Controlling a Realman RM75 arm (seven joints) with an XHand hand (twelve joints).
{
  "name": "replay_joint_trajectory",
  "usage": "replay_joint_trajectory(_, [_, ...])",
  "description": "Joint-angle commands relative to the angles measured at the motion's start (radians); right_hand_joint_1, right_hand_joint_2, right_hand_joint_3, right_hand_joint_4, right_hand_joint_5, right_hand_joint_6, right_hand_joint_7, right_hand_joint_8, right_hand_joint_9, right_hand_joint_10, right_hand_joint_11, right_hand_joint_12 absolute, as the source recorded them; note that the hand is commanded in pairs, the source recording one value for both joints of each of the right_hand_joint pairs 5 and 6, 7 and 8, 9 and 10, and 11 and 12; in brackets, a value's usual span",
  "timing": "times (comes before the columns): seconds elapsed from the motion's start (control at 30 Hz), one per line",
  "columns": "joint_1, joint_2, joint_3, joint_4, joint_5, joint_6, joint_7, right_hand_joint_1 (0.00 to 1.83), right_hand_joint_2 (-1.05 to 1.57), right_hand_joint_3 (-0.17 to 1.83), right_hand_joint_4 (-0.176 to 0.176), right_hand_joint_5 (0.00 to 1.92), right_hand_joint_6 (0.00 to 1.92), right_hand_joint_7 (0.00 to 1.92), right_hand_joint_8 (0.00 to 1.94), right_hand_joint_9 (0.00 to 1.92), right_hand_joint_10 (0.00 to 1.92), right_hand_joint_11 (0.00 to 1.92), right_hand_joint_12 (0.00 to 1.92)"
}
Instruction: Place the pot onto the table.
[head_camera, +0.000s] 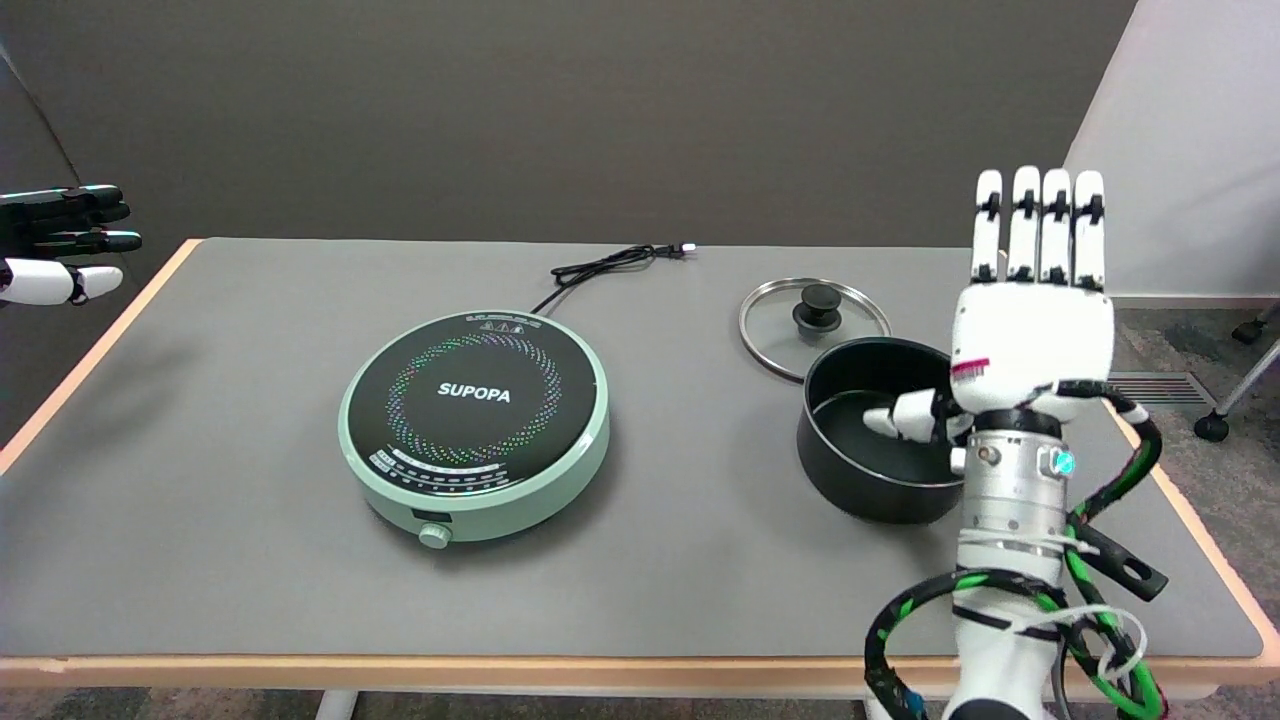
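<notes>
The pot (868, 440), black and lidless, is seen standing upright on the grey table (250, 560) toward its right side, well apart from the green induction cooker (475, 425) to its left; judged from this, the placing is already done or all but done, since the pot's base appears to rest on the tabletop and not on the cooker. The pot's handle (1125, 565) is seen running out toward the lower right, passing behind the wrist, so the long axis of pot and handle lies diagonally from the bowl toward the table's near right corner. The right hand (1035, 335) is raised just at the pot's right rim, fingers straight, held together and pointing upward, with the thumb (900, 418) stretched leftward over the pot's open mouth; nothing is gripped, and whether the thumb touches the rim cannot be told. The pot therefore lies to the left of and slightly below the palm, almost under it, and the right hand is by far the nearer, the left hand (60, 245) being held in the air at the far left edge. Just behind the pot, touching or nearly touching its far rim, a glass lid (815, 320) with a black knob is laid flat; a black cord (610, 265) is trailed from the cooker toward the table's far edge.
</notes>
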Motion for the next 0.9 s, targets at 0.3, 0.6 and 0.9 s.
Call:
replay_joint_trajectory(0.3, [0.129,0.052,0.347,0.033,0.377,0.27,0.541,0.91,0.26,0.42,-0.032,0.07,0.07,0.07,0.07,0.07,0.07,0.07,0.07])
replay_joint_trajectory(0.6, [0.14,0.074,0.602,0.041,0.369,0.564,0.669,0.93,0.3,0.5,-0.035,0.11,0.11,0.11,0.11,0.11,0.11,0.11,0.11])
replay_joint_trajectory(0.9, [0.142,0.154,0.739,0.03,0.362,0.699,0.673,0.9,0.25,0.59,0.066,0.12,0.12,0.12,0.12,0.12,0.12,0.12,0.12])
